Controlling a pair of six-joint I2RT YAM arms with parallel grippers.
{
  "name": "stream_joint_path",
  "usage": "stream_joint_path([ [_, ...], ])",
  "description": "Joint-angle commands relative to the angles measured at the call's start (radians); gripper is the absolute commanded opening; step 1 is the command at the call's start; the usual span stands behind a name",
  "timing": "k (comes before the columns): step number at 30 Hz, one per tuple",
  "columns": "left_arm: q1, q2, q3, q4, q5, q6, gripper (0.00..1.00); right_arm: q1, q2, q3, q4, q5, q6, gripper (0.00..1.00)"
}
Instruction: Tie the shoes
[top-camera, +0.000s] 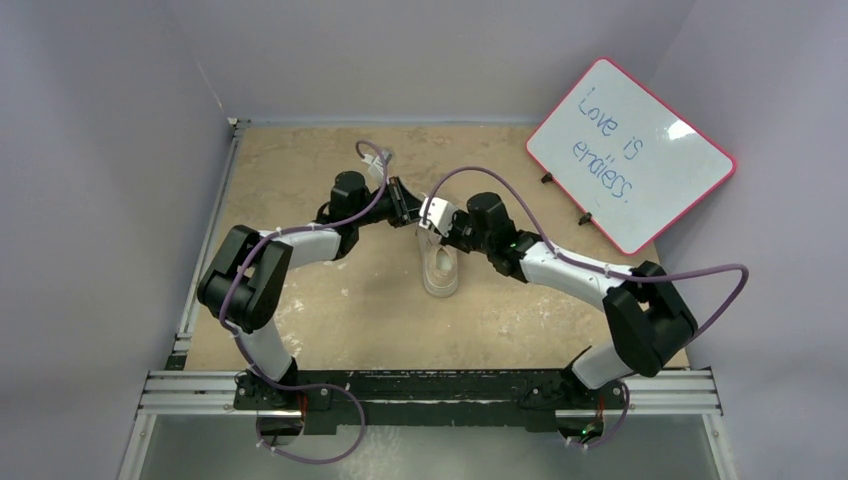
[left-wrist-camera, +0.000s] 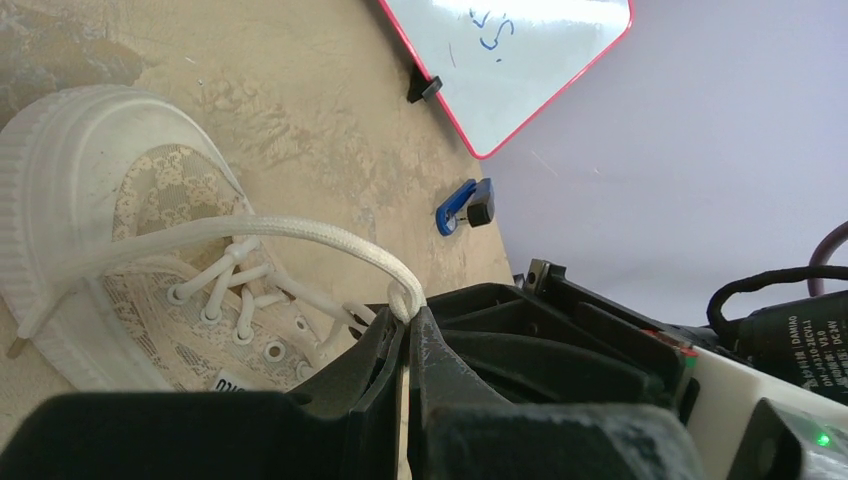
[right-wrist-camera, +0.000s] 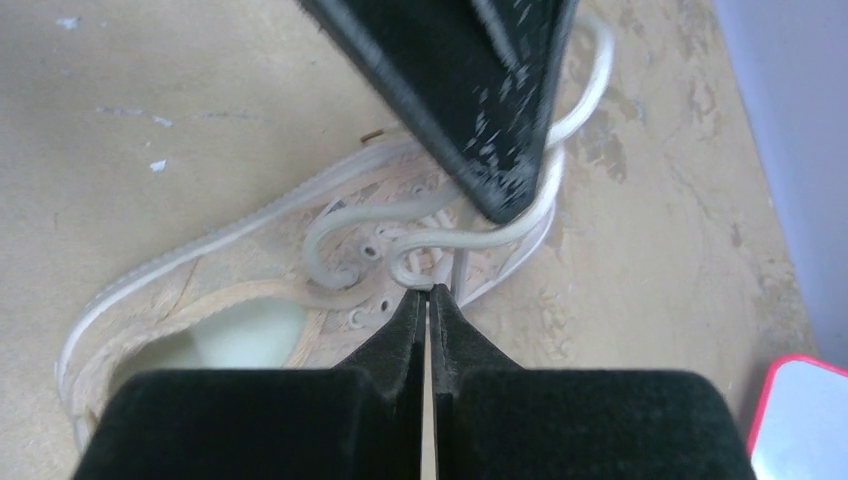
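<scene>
Tan surface (top-camera: 330, 310). Left end effector (left-wrist-camera: 405, 325) & right end effector (right-wrist-camera: 428, 300) both clamp laces (left-wrist-camera: 300, 228) over sneaker (left-wrist-camera: 90, 130); left stays still while right moves, w/o dragging it.

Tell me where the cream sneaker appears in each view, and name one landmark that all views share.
Top external: sneaker in the middle of the picture.
Left wrist: sneaker at the left, toe toward the upper left.
Right wrist: sneaker from lower left to centre, lying diagonally.
Shared landmark: red-framed whiteboard.
</scene>
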Motion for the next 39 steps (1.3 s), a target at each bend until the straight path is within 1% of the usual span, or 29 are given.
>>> stream_joint_path([
  [1, 0.007, -0.011, -0.003, 0.037, -0.004, 0.001, 0.0, 0.009, -0.033, -0.022, 0.049, -0.002, 0.035, 0.0],
  [4, 0.005, -0.006, -0.009, 0.052, 0.002, -0.015, 0.0, 0.012, 0.016, 0.005, 0.076, -0.009, 0.071, 0.0],
  [6, 0.005, -0.007, -0.021, 0.07, -0.003, -0.027, 0.0, 0.015, 0.054, 0.028, 0.098, 0.034, 0.091, 0.0],
  [8, 0.004, -0.006, -0.029, 0.071, -0.004, -0.029, 0.0, 0.017, 0.081, 0.056, 0.084, 0.09, 0.106, 0.0],
  [9, 0.004, -0.006, -0.031, 0.065, -0.006, -0.026, 0.0, 0.017, 0.081, 0.061, 0.073, 0.093, 0.111, 0.03],
  [12, 0.004, -0.005, -0.039, 0.042, -0.011, -0.013, 0.0, 0.018, 0.06, 0.066, 0.008, 0.058, 0.139, 0.18],
  [15, 0.005, -0.005, -0.046, 0.028, -0.012, 0.007, 0.0, 0.019, 0.011, 0.052, -0.051, 0.041, 0.181, 0.29],
  [18, 0.005, -0.008, -0.066, 0.047, -0.006, 0.024, 0.0, 0.019, -0.057, 0.05, -0.11, 0.005, 0.213, 0.38],
  [21, 0.005, -0.003, -0.076, 0.028, -0.002, 0.051, 0.0, 0.02, -0.11, 0.107, -0.265, -0.094, 0.214, 0.41],
  [24, 0.005, 0.007, -0.069, 0.004, 0.005, 0.073, 0.0, 0.019, -0.157, 0.166, -0.455, -0.276, 0.162, 0.45],
  [25, 0.005, 0.009, -0.066, 0.005, 0.007, 0.073, 0.0, 0.018, -0.175, 0.178, -0.509, -0.326, 0.166, 0.53],
  [26, 0.005, 0.01, -0.065, 0.006, 0.007, 0.074, 0.0, 0.016, -0.196, 0.186, -0.537, -0.33, 0.17, 0.54],
  [28, 0.005, 0.009, -0.066, 0.006, 0.01, 0.076, 0.0, 0.012, -0.239, 0.172, -0.524, -0.298, 0.189, 0.58],
  [30, 0.005, 0.006, -0.066, 0.003, 0.012, 0.075, 0.0, -0.013, -0.254, 0.148, -0.462, -0.249, 0.206, 0.62],
  [31, 0.005, 0.004, -0.067, 0.002, 0.012, 0.075, 0.0, -0.034, -0.237, 0.139, -0.423, -0.232, 0.208, 0.64],
  [32, 0.005, 0.003, -0.067, -0.001, 0.013, 0.076, 0.0, -0.066, -0.203, 0.153, -0.407, -0.216, 0.209, 0.64],
  [33, 0.005, 0.0, -0.068, -0.006, 0.014, 0.076, 0.0, -0.105, -0.157, 0.186, -0.411, -0.214, 0.214, 0.62],
  [35, 0.005, -0.005, -0.069, -0.012, 0.011, 0.079, 0.0, -0.204, -0.053, 0.28, -0.445, -0.286, 0.211, 0.57],
  [36, 0.004, -0.005, -0.07, -0.013, 0.011, 0.081, 0.0, -0.226, 0.003, 0.316, -0.46, -0.316, 0.191, 0.54],
  [39, 0.007, -0.003, -0.067, -0.021, 0.02, 0.082, 0.0, -0.236, 0.141, 0.416, -0.536, -0.321, 0.069, 0.49],
])
